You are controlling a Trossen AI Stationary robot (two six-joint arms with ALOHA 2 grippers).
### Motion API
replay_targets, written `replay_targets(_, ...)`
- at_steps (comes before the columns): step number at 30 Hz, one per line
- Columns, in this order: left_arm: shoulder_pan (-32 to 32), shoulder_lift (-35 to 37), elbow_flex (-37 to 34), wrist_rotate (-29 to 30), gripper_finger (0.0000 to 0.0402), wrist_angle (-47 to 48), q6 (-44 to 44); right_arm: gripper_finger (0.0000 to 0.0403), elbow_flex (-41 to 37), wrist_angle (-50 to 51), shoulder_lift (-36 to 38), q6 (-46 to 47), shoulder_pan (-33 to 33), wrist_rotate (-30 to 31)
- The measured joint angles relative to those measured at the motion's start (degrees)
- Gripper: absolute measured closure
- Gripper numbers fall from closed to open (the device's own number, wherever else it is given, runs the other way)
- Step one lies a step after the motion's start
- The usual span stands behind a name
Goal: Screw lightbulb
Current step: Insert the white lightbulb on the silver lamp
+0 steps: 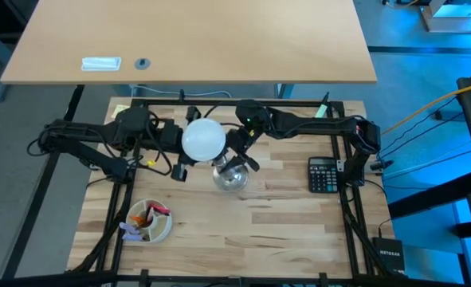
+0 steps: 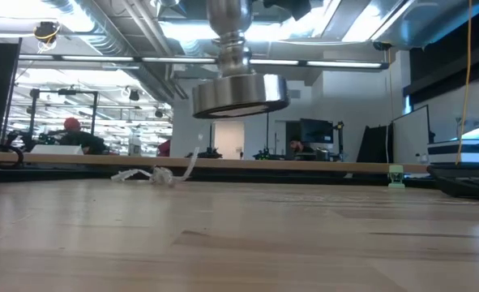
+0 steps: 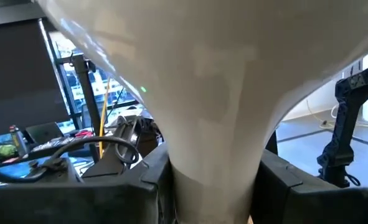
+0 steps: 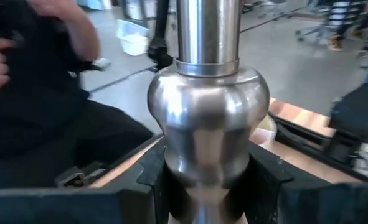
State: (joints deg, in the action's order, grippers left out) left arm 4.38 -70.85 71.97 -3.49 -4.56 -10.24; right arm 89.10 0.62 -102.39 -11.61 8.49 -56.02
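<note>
White bulb neck fills my left wrist view: the left gripper (image 3: 212, 186) has its two dark fingers (image 3: 140, 186) clenched on the narrow taper of the lightbulb (image 3: 215, 93), one finger on each side, touching it. In my right wrist view the right gripper (image 4: 208, 186) is clamped the same way round the waist of the silver stand (image 4: 208, 118), below its rounded bulge; its fingers (image 4: 152, 180) press against the metal on both sides.

From above, I take the stand (image 1: 231, 177) as my landmark. The lightbulb (image 1: 203, 139) sits just beside it, toward the left arm and the far edge of the table, its domed head clear of the stand's flared foot in that view. I cannot tell from any view whether the bulb's screw base meets the socket. The left gripper (image 1: 177, 151) reaches in from the bulb's side, the right gripper (image 1: 239, 151) from the opposite side of the stand.

The low view shows the stand's round foot (image 2: 241, 96) hanging clear above the wooden table (image 2: 239, 243), not touching it.

Farther from the stand: a calculator (image 1: 324, 174) lies well off on the right-arm side, and a small bowl (image 1: 149, 222) of mixed bits lies on the left-arm side, nearer the front edge. A person in dark clothing (image 4: 40, 93) shows beyond the stand in the right wrist view.
</note>
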Motion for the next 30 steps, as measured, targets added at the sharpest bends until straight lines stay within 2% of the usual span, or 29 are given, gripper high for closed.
replay_targets(2,0.0,0.0,0.0,1.5,0.0262,-0.2,0.6,0.0264,0.0,0.5,0.0,-1.2,0.0,2.1)
replay_targets(8,-0.2,0.0,-0.2,3.1,0.0179,0.7,-0.6,0.0264,0.2,1.0,0.1,-3.0,-0.1,10.1)
replay_targets(12,-0.2,1.0,-0.2,3.6,0.0151,1.1,-0.9,0.0264,0.3,1.5,0.2,-2.9,-0.2,13.8)
replay_targets(21,-0.2,4.7,-0.2,10.0,0.0141,2.7,-2.3,0.0264,0.5,2.1,1.5,-1.8,0.2,19.9)
replay_targets(30,0.0,5.0,-0.2,10.6,0.014,4.6,-2.3,0.0264,1.2,2.3,1.6,-2.1,0.5,20.9)
